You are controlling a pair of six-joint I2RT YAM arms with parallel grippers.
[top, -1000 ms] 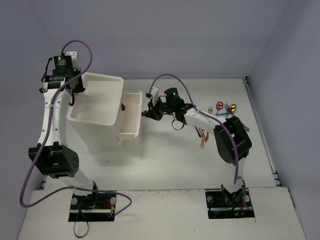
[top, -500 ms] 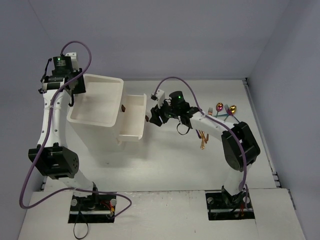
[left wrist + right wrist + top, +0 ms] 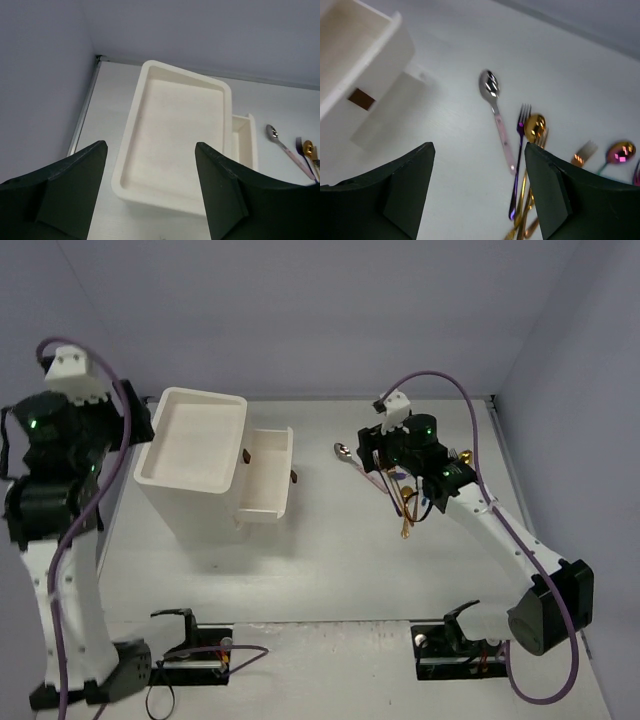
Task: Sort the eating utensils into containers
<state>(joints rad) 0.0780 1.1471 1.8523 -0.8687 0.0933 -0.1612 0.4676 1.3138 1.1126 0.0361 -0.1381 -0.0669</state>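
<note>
Pale grey-blue walls close in a light table (image 3: 330,560), and from above you see the white drawer unit (image 3: 190,510) standing on its left half. Its upper drawer (image 3: 195,440) lies open to the camera and holds nothing. The lower drawer (image 3: 265,475) is slid out to the right, its small brown handle (image 3: 295,476) facing the utensils, and it is bare inside too. Your left arm (image 3: 60,540) is raised high at the left edge, beside the unit. Your right arm (image 3: 500,530) reaches forward over the right half of the table, its right hand (image 3: 370,455) hanging over the eating utensils (image 3: 404,520), which all lie on the table to the right of the drawers. A silver spoon (image 3: 345,452) lies nearest the lower drawer.

In the left wrist view, your left hand (image 3: 150,145) is spread wide and grips nothing. It looks down on the empty upper drawer, with the silver spoon on the table further right.

In the right wrist view, your right hand is also spread wide and empty, above the table. Below it the silver spoon shows a pale pink handle. Just beside it lie a purple fork (image 3: 519,150), a gold spoon (image 3: 535,127) and a gold fork (image 3: 582,152), with a rainbow spoon (image 3: 619,151) further right
</note>
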